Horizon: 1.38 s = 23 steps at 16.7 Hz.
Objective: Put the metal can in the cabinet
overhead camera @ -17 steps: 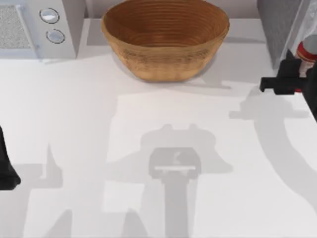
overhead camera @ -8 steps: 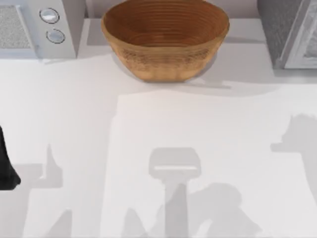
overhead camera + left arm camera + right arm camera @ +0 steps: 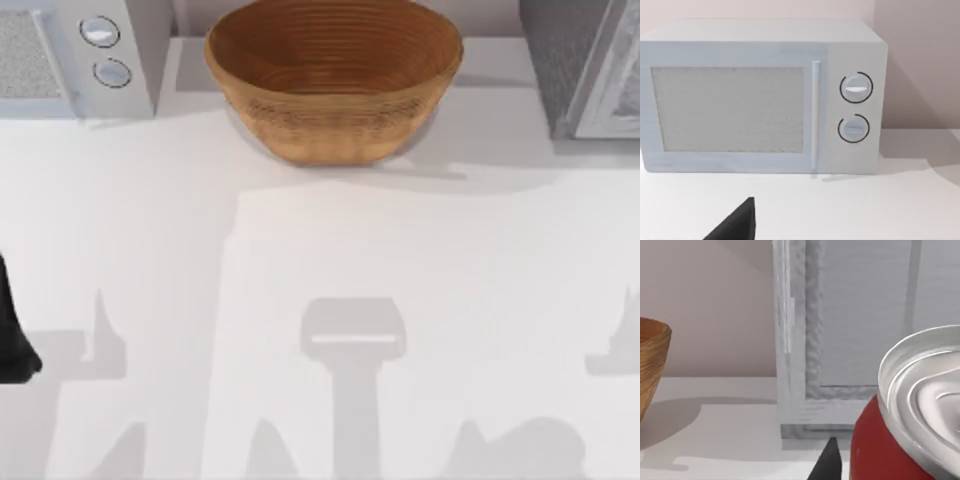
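The metal can (image 3: 890, 450), red with a shiny silver top, sits very close in the right wrist view. My right gripper is shut on it, and one dark fingertip (image 3: 830, 462) rests against its side. Just beyond the can stands the cabinet (image 3: 850, 315), grey and speckled with a light framed door panel. From above, the cabinet (image 3: 570, 60) is at the table's back right corner. My left arm (image 3: 12, 345) is parked at the table's left edge.
A large wicker bowl (image 3: 333, 75) stands at the back middle, and its rim (image 3: 652, 355) also appears in the right wrist view. A white microwave with two round knobs (image 3: 105, 50) is at the back left; it faces the left wrist camera (image 3: 760, 95).
My right gripper, holding the can, has left the top view past the right edge near the cabinet. Its shadow has slid toward the front right. The left arm has not moved.
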Tool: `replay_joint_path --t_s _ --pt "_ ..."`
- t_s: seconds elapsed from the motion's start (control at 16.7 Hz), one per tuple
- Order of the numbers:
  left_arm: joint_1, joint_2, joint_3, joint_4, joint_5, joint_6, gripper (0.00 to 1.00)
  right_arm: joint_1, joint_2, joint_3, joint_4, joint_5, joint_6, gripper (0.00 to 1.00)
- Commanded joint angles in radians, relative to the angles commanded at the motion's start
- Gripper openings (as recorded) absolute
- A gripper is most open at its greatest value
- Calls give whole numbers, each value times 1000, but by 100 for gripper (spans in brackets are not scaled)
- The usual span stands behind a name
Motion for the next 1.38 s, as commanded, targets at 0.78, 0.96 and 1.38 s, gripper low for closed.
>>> replay_joint_path --t_s 0.78,0.96,1.38 --pt "0 0 0 0 0 0 100 11 111 139 -71 2 3 0" --pt "0 0 0 0 0 0 100 35 286 356 -128 27 6 0" --pt "0 0 0 0 0 0 100 102 792 1034 -294 103 11 0"
